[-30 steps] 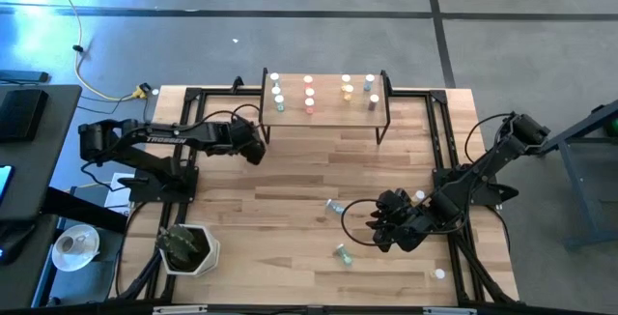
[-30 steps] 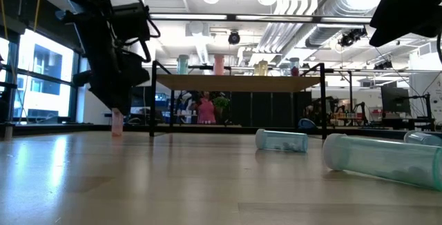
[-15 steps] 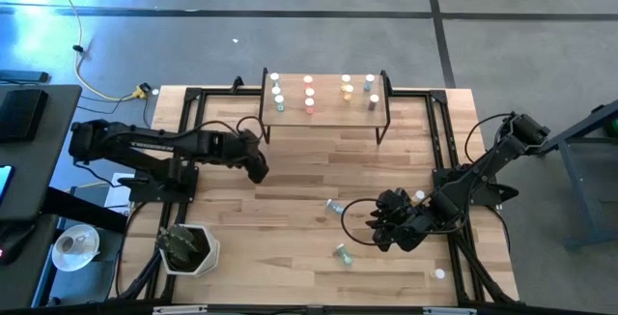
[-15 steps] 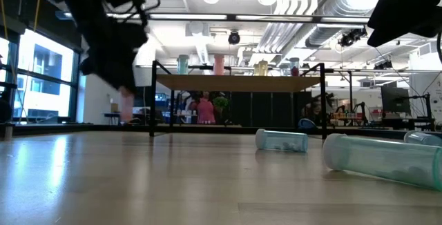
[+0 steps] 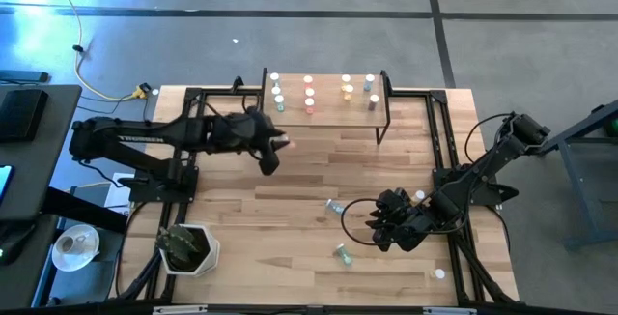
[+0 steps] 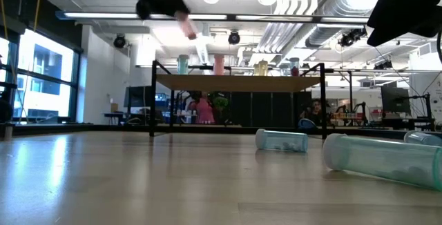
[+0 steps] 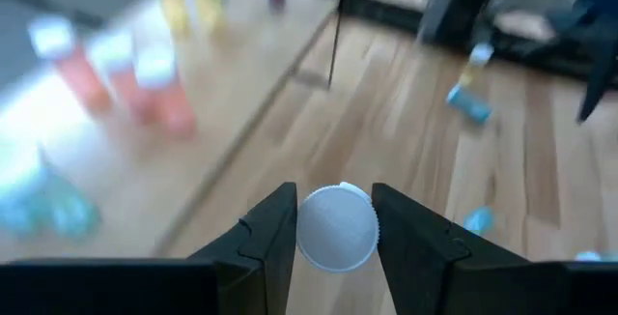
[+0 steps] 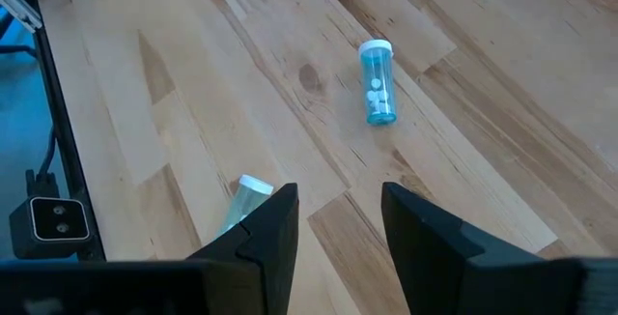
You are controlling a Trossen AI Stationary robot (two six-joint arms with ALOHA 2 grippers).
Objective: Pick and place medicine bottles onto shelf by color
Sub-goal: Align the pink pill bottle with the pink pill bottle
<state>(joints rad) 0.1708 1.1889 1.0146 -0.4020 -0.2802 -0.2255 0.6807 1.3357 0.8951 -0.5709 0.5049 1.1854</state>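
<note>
No text, label, brand, number or sign is legible in any view, except the brand on the left arm. Left arm (image 5: pixel 145 136): faint pale lettering along its upper link in the high view, reading 'TROSSEN'. Medicine bottles (image 5: pixel 309 93) on the shelf (image 5: pixel 323 117), and the bottles lying on the table (image 8: pixel 377 83): no readable labels.

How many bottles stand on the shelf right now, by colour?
Green/teal bottles: 3
Pink/red bottles: 3
Yellow/orange bottles: 2
Blue bottles: 1
Dark purple bottles: 1
Total on the shelf: 10
Not counted: the pink bottle held in the left gripper.
</note>
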